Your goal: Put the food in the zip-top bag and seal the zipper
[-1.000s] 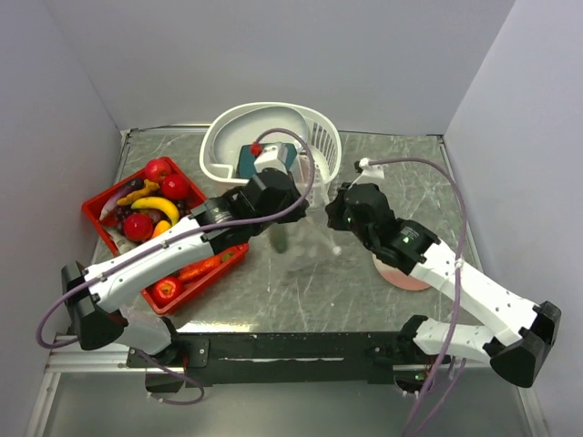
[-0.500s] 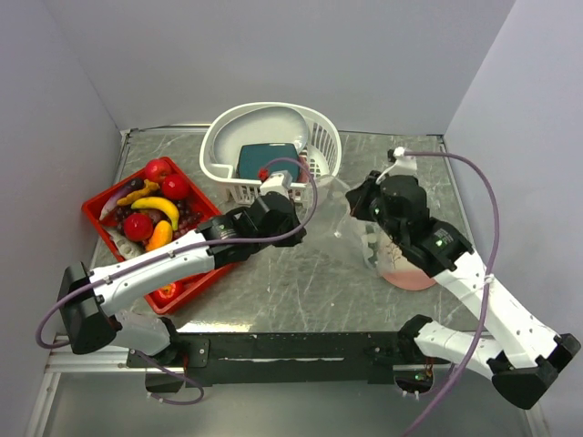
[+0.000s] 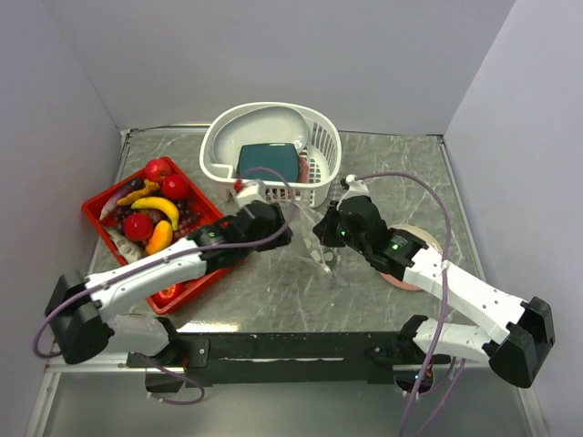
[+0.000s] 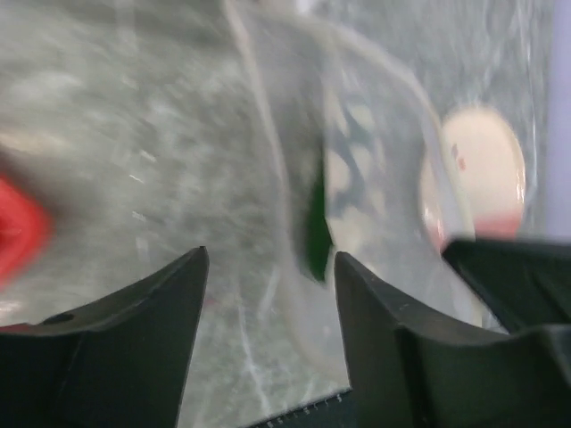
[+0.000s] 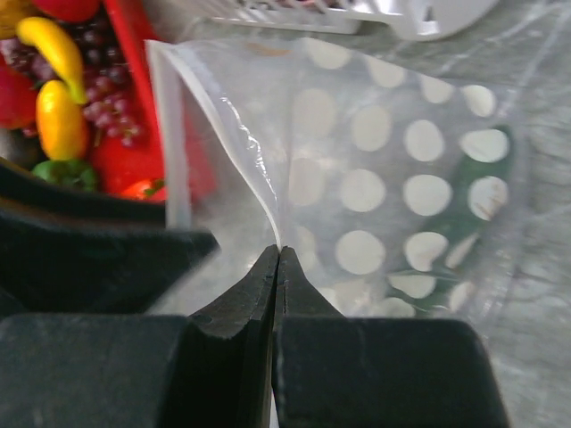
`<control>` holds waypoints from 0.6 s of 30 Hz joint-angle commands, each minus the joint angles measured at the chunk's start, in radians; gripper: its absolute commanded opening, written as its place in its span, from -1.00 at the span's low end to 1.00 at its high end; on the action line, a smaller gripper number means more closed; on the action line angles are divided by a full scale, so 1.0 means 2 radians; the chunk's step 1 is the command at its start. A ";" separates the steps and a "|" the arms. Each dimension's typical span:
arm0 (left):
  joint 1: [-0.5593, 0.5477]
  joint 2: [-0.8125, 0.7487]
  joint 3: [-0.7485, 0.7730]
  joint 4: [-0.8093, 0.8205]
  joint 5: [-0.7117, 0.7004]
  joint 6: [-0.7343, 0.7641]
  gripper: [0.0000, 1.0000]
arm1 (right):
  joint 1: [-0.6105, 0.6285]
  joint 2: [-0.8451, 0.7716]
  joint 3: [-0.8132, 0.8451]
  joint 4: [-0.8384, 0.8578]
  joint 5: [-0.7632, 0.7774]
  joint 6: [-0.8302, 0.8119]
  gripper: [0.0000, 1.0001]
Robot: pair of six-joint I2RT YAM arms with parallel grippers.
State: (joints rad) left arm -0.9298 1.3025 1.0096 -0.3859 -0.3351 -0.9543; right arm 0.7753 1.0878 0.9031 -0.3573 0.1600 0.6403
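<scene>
The zip-top bag (image 5: 401, 169), clear with white spots, hangs by its mouth edge from my right gripper (image 5: 278, 251), which is shut on that edge. A green food piece (image 5: 486, 201) lies inside it. In the top view the bag (image 3: 323, 261) droops between the two grippers at mid-table. My left gripper (image 4: 269, 259) stands open and empty just left of the bag (image 4: 366, 169), with the green piece (image 4: 316, 234) showing through the plastic. The rest of the food sits in the red tray (image 3: 98, 208): tomatoes (image 3: 158, 169), a banana (image 3: 157, 206), grapes (image 5: 105, 96).
A white slotted basket (image 3: 321, 146) with a teal block (image 3: 269, 161) stands at the back. A pink and white disc (image 3: 407, 275) lies on the table under my right arm. Grey walls close in both sides.
My left gripper has opened and drawn back left of the bag. My right gripper, still shut on the bag, swung right and has come back to the middle, lower.
</scene>
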 commanded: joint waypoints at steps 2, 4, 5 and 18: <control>0.077 -0.074 -0.005 -0.065 -0.079 -0.037 0.40 | 0.019 0.018 0.026 0.050 -0.015 0.011 -1.00; 0.123 -0.084 -0.008 -0.081 -0.097 -0.041 0.46 | 0.026 0.021 0.029 0.058 -0.021 0.014 -1.00; 0.141 -0.085 -0.006 -0.097 -0.100 -0.041 0.51 | 0.029 0.025 0.029 0.060 -0.023 0.014 -1.00; 0.404 -0.045 0.004 -0.155 -0.132 -0.085 0.90 | 0.030 0.008 0.012 0.069 -0.032 -0.004 -1.00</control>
State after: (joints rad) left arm -0.2188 1.1938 1.0035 -0.6289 -0.5636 -1.0473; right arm 0.8314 1.1431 0.9161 -0.2707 0.1104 0.6544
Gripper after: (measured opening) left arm 0.902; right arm 0.008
